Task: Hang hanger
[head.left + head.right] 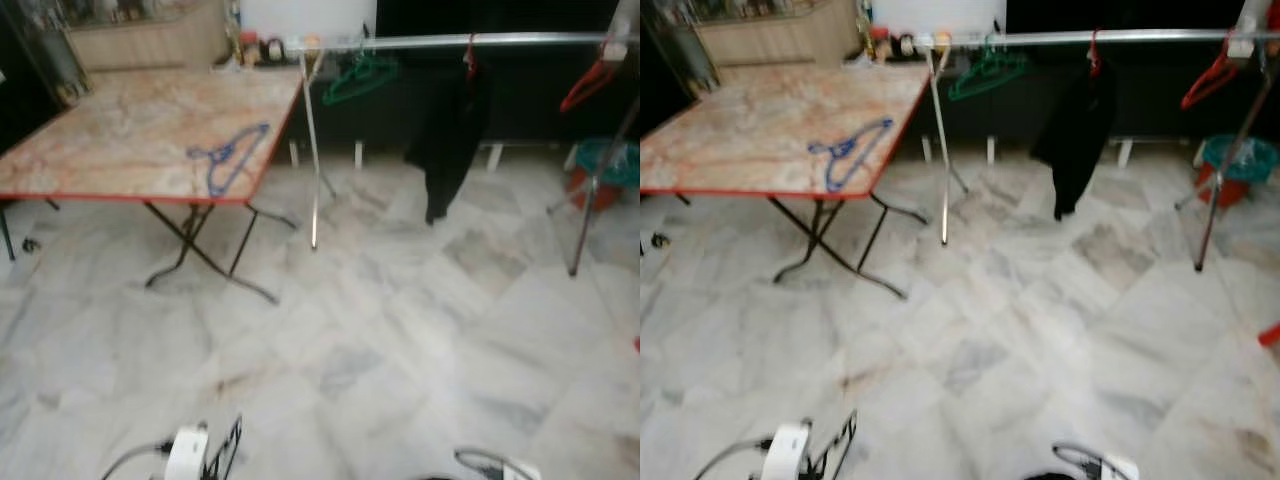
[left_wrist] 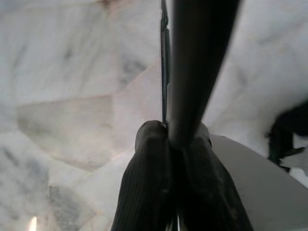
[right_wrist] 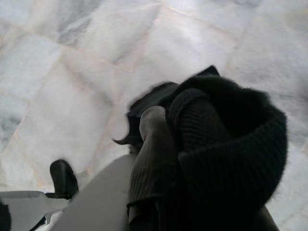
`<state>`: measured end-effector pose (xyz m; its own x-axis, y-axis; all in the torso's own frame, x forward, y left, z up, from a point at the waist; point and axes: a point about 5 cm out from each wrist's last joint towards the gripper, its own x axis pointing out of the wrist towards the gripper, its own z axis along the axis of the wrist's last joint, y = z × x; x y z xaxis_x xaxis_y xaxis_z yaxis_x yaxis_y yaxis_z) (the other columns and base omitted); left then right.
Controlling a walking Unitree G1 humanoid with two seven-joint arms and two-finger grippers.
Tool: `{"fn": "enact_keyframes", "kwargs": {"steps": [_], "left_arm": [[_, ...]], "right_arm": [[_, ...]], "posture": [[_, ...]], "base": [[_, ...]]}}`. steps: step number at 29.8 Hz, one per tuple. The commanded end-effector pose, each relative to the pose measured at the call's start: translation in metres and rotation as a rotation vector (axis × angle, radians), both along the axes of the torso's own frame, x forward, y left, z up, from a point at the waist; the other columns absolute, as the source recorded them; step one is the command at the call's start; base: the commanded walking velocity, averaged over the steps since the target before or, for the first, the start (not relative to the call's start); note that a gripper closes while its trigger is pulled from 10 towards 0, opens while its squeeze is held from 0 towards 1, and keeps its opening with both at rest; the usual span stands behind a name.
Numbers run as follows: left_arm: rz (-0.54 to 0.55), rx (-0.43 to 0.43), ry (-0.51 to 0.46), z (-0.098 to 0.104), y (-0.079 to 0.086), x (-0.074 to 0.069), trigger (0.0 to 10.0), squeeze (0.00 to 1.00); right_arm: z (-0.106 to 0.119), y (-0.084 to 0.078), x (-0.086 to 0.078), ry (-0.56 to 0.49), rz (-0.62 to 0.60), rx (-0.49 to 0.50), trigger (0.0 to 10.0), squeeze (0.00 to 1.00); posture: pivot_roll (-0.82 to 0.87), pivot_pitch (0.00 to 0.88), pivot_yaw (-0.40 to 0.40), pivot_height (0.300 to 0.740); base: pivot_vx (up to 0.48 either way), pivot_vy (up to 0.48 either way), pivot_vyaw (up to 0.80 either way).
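A blue hanger [image 1: 228, 158] lies flat on the marble-patterned folding table [image 1: 100, 130], near its right edge. To the right of the table runs the silver rail [image 1: 450, 41] of a clothes rack. On the rail hang a green hanger [image 1: 358, 78], a black garment [image 1: 447, 140] on a red hook, and a bare red hanger [image 1: 590, 85]. My left gripper [image 1: 226, 445] hangs low over the floor, far from the table, its long black fingers [image 2: 192, 72] closed on a black hanger. My right gripper [image 3: 159, 144] also hangs low; dark knitted material [image 3: 231, 144] bulges around it.
The rack's legs [image 1: 312, 170] stand on the pale marble floor [image 1: 380, 330] between me and the rail. A teal and red basket [image 1: 608, 168] sits at the far right. The table's crossed metal legs [image 1: 195, 250] reach out under it. Bottles [image 1: 258, 47] stand behind the table.
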<state>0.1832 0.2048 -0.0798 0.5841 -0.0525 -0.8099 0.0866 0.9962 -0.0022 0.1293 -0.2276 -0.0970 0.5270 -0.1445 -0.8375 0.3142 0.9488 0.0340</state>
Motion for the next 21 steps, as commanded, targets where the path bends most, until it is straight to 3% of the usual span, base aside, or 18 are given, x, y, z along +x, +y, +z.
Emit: {"fn": "enact_keyframes", "kwargs": {"steps": [1,21], "left_arm": [[0.008,0.028,0.033,-0.003,0.01,-0.009,10.0,0.0],[0.004,0.028,0.033,-0.003,0.009,-0.009,10.0,0.0]], "right_arm": [[0.001,0.01,0.009,-0.02,0.013,0.019,10.0,0.0],[0.003,-0.004,0.006,-0.017,0.0,0.001,10.0,0.0]], "posture": [[0.0,0.014,0.065,0.74],[0.0,0.012,0.067,0.74]], "base": [[0.0,0.48,0.0],[0.0,0.48,0.0]]}}
